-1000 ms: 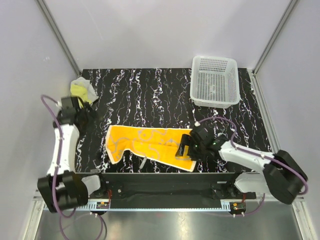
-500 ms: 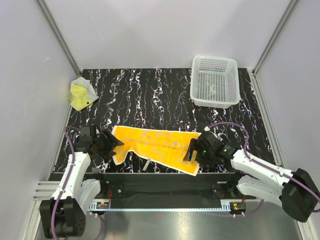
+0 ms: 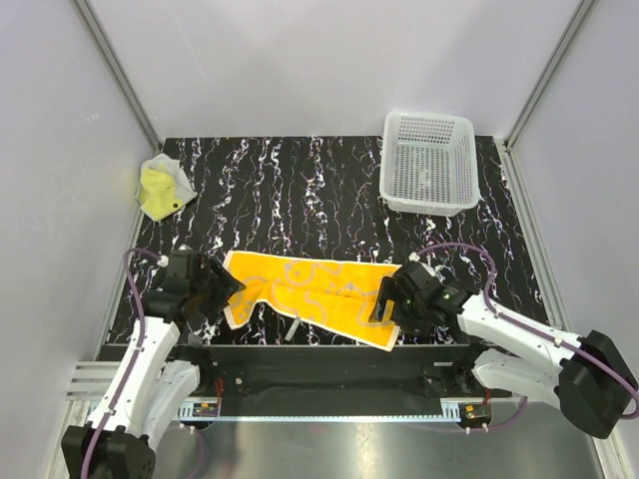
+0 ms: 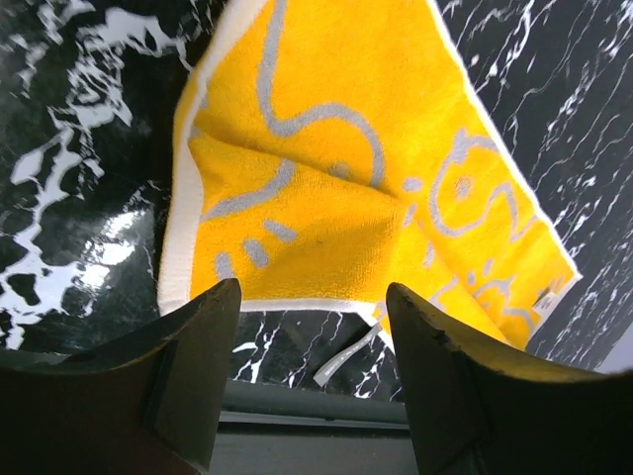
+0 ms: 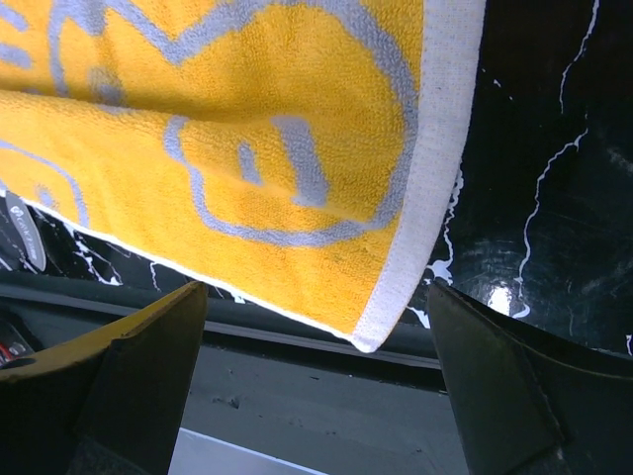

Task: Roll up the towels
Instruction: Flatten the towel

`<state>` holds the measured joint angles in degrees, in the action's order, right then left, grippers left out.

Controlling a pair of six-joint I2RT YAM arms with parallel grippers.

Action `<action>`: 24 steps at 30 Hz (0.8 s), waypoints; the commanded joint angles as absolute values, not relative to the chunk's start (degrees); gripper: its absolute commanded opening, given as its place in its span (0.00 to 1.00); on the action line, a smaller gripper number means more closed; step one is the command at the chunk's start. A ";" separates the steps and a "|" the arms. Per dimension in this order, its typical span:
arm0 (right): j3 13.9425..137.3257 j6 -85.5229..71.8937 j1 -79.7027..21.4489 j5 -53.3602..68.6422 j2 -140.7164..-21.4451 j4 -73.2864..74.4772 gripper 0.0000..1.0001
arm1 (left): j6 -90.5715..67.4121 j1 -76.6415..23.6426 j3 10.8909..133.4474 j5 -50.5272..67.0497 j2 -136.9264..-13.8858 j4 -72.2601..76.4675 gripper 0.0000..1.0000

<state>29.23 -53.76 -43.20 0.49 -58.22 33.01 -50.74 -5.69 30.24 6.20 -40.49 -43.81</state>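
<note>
Marbled table [image 3: 329,190]: two towels, orange towel [image 3: 310,294] and yellow towel [image 3: 158,188]; one basket [image 3: 429,205]; left fingers [image 4: 193,366], right fingers [image 5: 138,386] both apart.

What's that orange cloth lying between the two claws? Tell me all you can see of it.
The orange towel looks like soft terry, with pale grey squiggles and a white border. It lies spread, not rolled, on the black marbled table near the front edge, its left end creased. The left claw and right claw, both open, hover at its two ends; contact is unclear.
</note>
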 commanded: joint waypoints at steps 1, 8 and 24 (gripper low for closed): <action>31.90 -51.95 -43.16 -0.97 -61.60 31.91 1.00 | -56.92 -10.88 28.04 1.07 -41.39 -43.94 0.65; 34.80 -49.92 -43.16 -0.53 -66.53 30.15 1.00 | -62.40 -22.32 26.81 -11.93 -50.44 -44.21 0.70; 33.49 -47.72 -43.07 2.19 -74.79 24.61 1.00 | -64.51 -25.31 22.68 -17.40 -48.08 -44.39 0.70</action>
<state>34.28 -48.77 -43.16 1.45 -71.46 29.28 -64.16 -24.64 23.42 -14.72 -47.79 -46.61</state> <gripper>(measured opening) 0.994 0.690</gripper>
